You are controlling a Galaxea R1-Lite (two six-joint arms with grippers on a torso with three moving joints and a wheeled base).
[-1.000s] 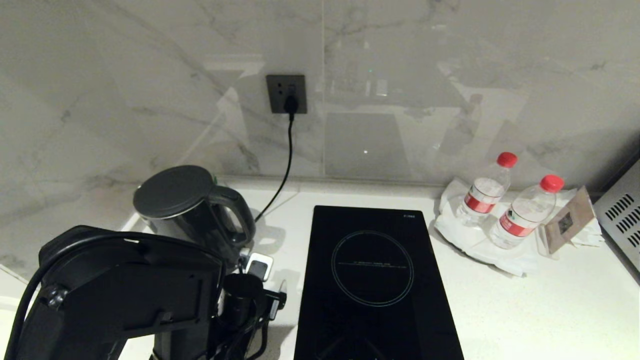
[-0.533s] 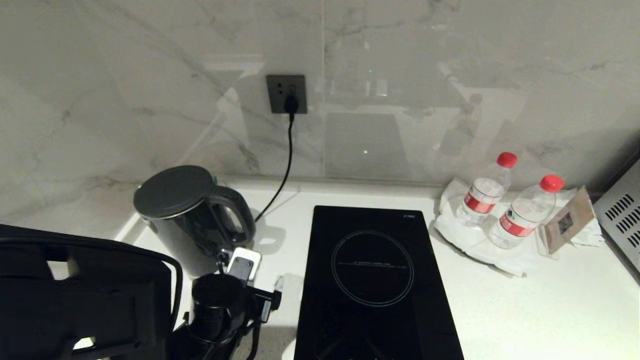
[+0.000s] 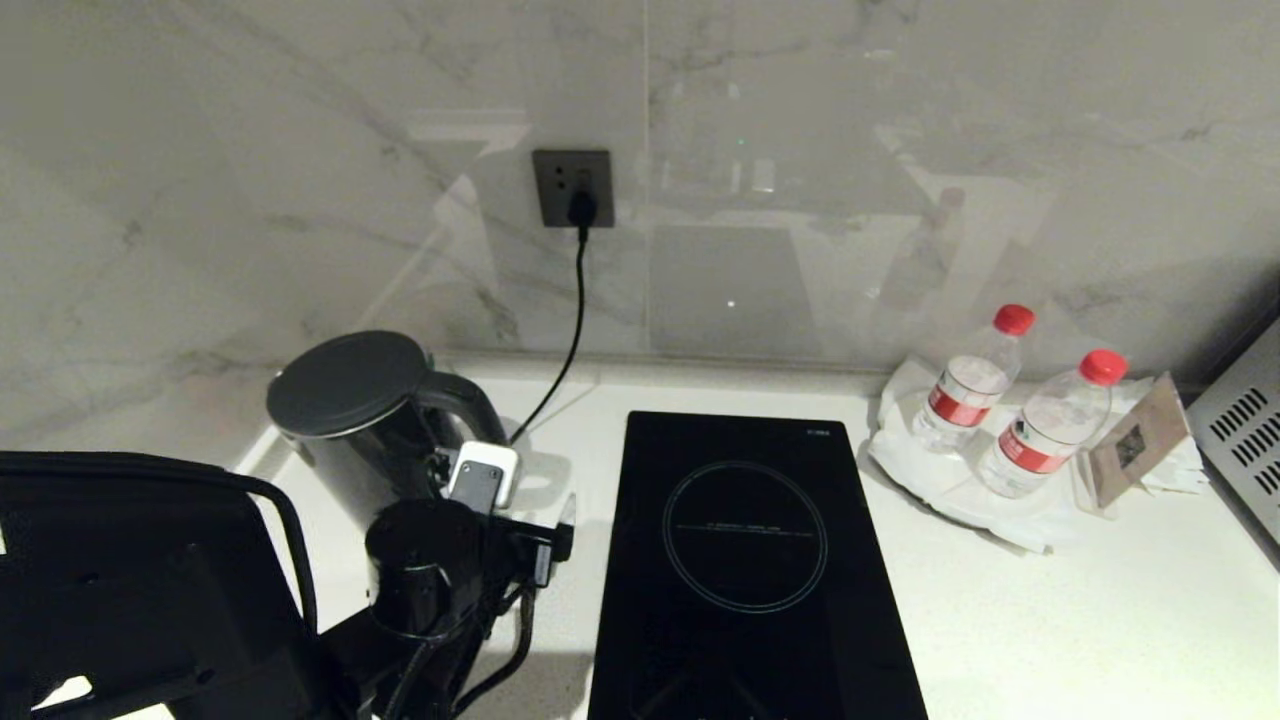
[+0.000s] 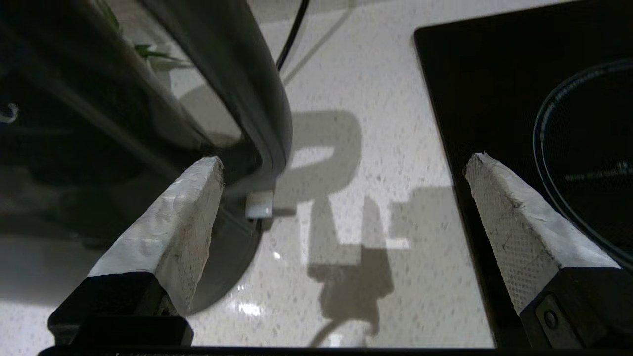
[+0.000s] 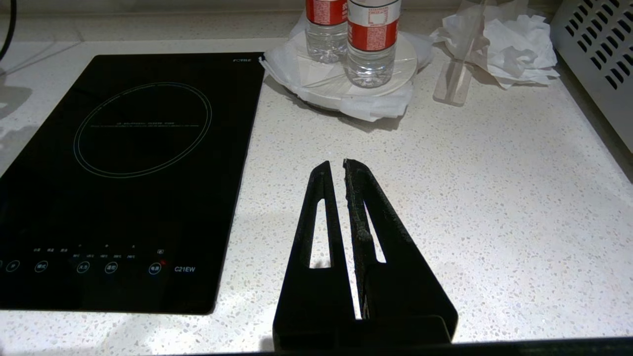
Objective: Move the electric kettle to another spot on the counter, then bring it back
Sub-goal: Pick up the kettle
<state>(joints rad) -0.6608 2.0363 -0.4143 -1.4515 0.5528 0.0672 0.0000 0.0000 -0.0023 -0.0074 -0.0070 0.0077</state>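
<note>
The electric kettle [image 3: 345, 420], glossy black with a flat lid, stands at the back left of the white speckled counter [image 3: 1050, 620], its loop handle [image 3: 472, 412] turned toward the hob. My left gripper [image 3: 520, 495] is open at the handle's lower end. In the left wrist view the gripper [image 4: 344, 158] has one padded finger [image 4: 183, 222] against the kettle's [image 4: 74, 123] foot, and the handle [image 4: 252, 89] rises just inside it. The other finger [image 4: 514, 217] hangs over the hob's edge. My right gripper [image 5: 335, 163] is shut and empty over bare counter [image 5: 445, 198].
A black induction hob [image 3: 745, 560] fills the middle. The kettle's cord runs to a wall socket [image 3: 572, 187]. Two red-capped water bottles [image 3: 975, 385] stand on a plate with tissue at the back right, beside a card stand [image 3: 1135, 440] and a vented metal appliance [image 3: 1240, 430].
My left arm has risen, lifting the open gripper beside the kettle. The kettle has not moved.
</note>
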